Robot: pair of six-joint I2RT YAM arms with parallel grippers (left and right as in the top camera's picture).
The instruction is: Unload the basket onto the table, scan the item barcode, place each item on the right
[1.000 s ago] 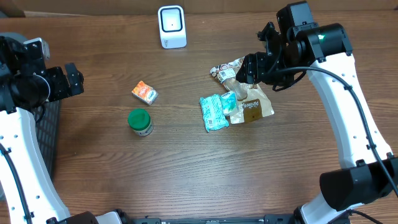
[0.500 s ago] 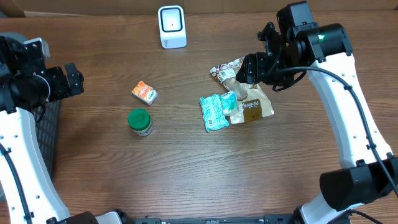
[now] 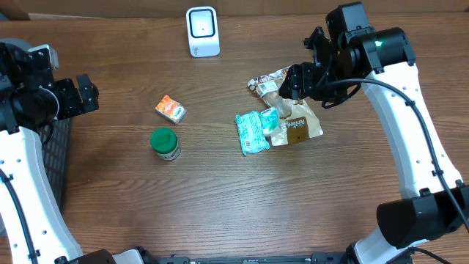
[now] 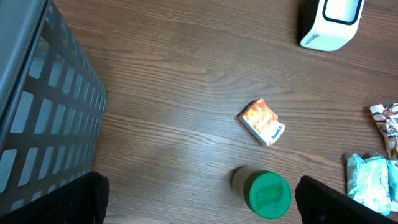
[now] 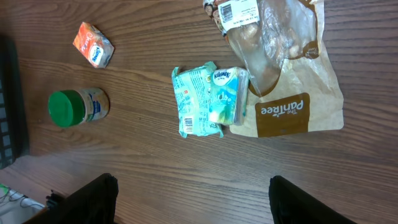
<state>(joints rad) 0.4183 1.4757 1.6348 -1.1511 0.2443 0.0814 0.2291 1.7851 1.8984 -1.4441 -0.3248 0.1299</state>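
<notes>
Overhead: right tool [image 3: 289,85] unmoved (jaws apart) near brown bag [image 3: 304,129].

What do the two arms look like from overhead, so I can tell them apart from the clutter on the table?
Both the left arm and the right arm have smooth white links joined by chunky black joint housings, and both end in black jaws. A thin black cable loops alongside the right arm's white link. A small green light glows on its upper black housing. No lettering is legible on either arm.
</notes>
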